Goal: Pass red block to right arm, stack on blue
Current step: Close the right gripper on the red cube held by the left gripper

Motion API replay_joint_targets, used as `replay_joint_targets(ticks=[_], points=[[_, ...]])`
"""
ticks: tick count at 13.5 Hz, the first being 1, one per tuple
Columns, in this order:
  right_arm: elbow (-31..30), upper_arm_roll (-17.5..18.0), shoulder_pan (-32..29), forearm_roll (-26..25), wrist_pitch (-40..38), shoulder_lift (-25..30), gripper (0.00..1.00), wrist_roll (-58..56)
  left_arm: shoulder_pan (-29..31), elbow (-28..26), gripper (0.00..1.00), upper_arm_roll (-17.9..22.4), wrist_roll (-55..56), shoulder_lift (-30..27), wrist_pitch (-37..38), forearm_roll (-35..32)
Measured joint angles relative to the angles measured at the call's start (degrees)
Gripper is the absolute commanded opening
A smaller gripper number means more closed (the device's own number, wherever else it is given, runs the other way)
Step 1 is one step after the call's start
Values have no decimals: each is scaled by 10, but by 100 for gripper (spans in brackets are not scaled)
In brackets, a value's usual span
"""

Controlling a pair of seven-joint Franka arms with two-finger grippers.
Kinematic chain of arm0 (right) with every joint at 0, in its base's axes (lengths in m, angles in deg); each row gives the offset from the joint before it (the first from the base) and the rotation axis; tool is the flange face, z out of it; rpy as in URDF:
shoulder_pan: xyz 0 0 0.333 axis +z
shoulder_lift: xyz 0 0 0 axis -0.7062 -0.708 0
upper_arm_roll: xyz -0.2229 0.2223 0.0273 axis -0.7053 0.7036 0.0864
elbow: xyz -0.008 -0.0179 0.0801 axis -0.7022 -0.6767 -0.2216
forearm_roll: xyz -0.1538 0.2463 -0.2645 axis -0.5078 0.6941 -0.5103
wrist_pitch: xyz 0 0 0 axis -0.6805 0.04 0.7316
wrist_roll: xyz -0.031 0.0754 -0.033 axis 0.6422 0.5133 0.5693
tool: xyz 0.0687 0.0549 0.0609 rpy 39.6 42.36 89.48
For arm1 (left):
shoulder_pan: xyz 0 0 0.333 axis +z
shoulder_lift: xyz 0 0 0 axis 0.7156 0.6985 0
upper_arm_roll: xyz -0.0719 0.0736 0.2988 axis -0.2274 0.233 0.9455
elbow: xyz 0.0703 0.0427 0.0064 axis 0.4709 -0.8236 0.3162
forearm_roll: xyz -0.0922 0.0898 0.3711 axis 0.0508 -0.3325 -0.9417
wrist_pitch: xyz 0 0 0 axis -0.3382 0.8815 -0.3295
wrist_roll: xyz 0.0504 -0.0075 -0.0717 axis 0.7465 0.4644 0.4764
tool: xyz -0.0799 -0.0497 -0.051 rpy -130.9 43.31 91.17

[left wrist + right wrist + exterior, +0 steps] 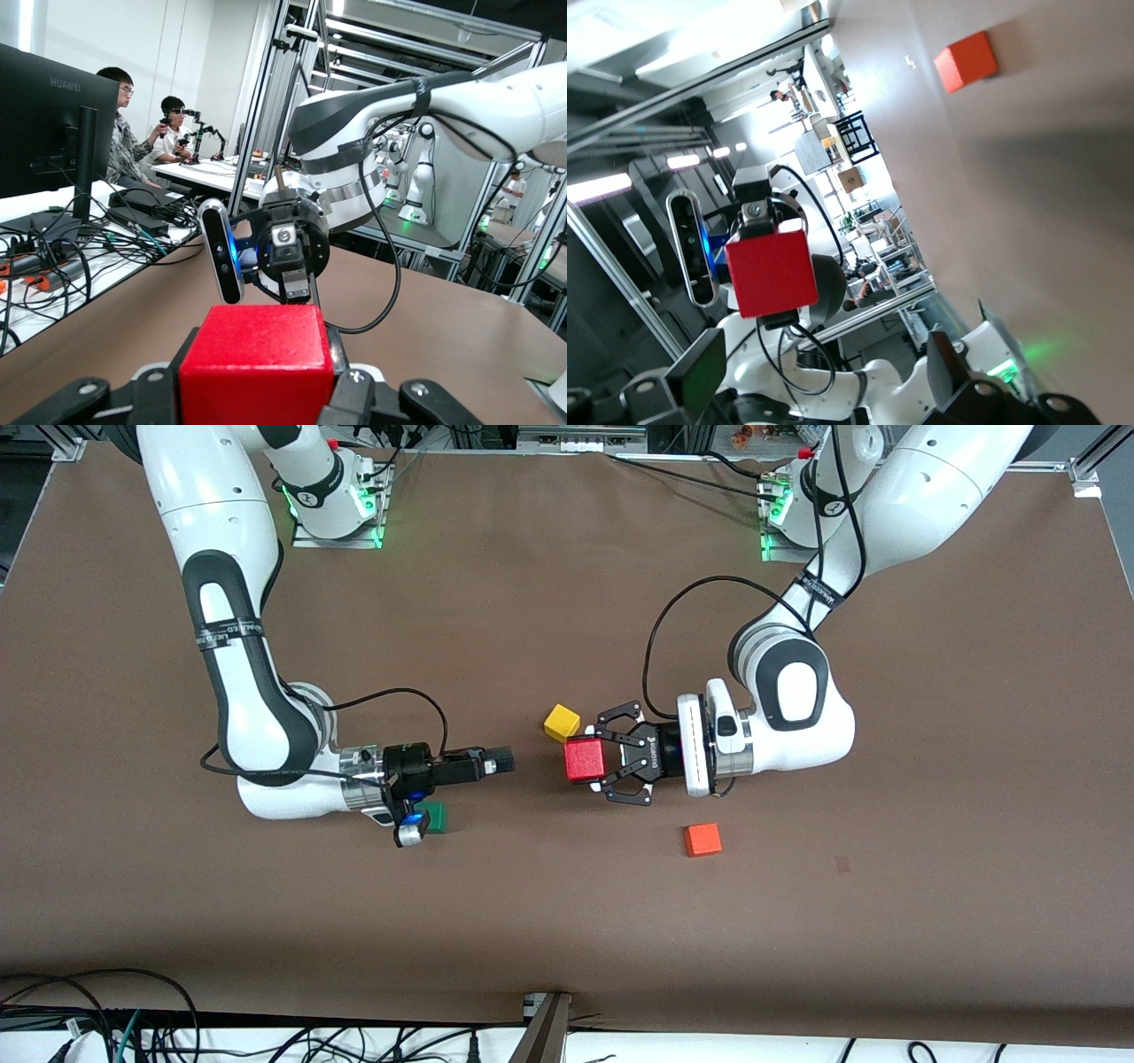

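My left gripper (592, 760), a black linkage claw, is shut on the red block (583, 760) and holds it sideways above the table's middle, beside a yellow cube. The block fills the bottom of the left wrist view (257, 363). My right gripper (498, 761) is open and empty. It points at the red block across a short gap and does not touch it. In the right wrist view the red block (771, 270) sits ahead of the right gripper's spread fingers (700, 372). The left wrist view shows the right gripper (283, 257) facing the block. The blue cube is hidden.
A yellow cube (562, 722) lies on the table close to the held block. An orange cube (702, 839) lies nearer the front camera and also shows in the right wrist view (966, 60). A green cube (434, 816) lies under the right wrist.
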Motion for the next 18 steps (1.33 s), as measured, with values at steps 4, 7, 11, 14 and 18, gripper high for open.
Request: replay_joint_targets(ticks=[4,7,11,14,18], points=[[2,-2,-3,16,0,0,100,-59,-14,26,12,0,0,18,-15,2],[3,-2,-2,27,0,0,100,-69,-20,38,12,0,0,27,-25,2],[3,0,7,40,16,0,100,-73,-29,55,12,0,0,36,-32,2],[3,0,29,59,56,0,100,-77,-46,70,12,0,1,45,-55,2],[6,0,41,74,77,0,100,-78,-67,75,12,0,1,55,-84,2]])
